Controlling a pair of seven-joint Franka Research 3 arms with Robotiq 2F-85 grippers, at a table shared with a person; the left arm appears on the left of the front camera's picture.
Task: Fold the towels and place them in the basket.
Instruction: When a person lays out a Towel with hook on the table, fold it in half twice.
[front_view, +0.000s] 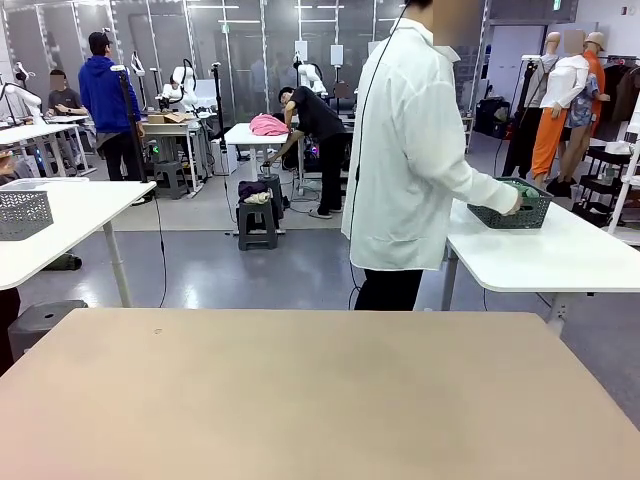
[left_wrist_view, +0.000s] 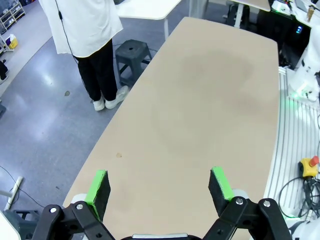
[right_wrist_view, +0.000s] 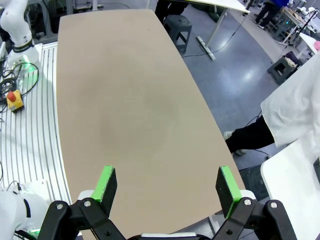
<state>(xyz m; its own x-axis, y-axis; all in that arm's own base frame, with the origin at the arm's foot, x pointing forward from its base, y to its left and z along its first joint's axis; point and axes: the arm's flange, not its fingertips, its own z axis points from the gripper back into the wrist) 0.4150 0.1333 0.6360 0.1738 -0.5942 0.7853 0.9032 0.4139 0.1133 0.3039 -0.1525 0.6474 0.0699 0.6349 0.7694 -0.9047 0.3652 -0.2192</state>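
The dark green mesh basket (front_view: 512, 211) stands on a white side table (front_view: 560, 262) beyond the beige table (front_view: 310, 400), at the right. A person in a white lab coat (front_view: 405, 160) stands there, turned to it, one hand (front_view: 516, 203) at its rim. A pale green bit shows inside by the hand; I cannot tell if it is a towel, and the towels are otherwise hidden. My left gripper (left_wrist_view: 159, 185) hangs open over bare tabletop (left_wrist_view: 200, 110). My right gripper (right_wrist_view: 165, 184) is open too, above the bare beige surface (right_wrist_view: 125, 100), nothing between its fingers.
A paler grey mesh basket (front_view: 22, 213) sits on another white table at the far left. A grey stool (left_wrist_view: 131, 50) stands by the table's far edge near the person's legs (left_wrist_view: 102, 75). Another stool (right_wrist_view: 179, 22) stands off the table's end.
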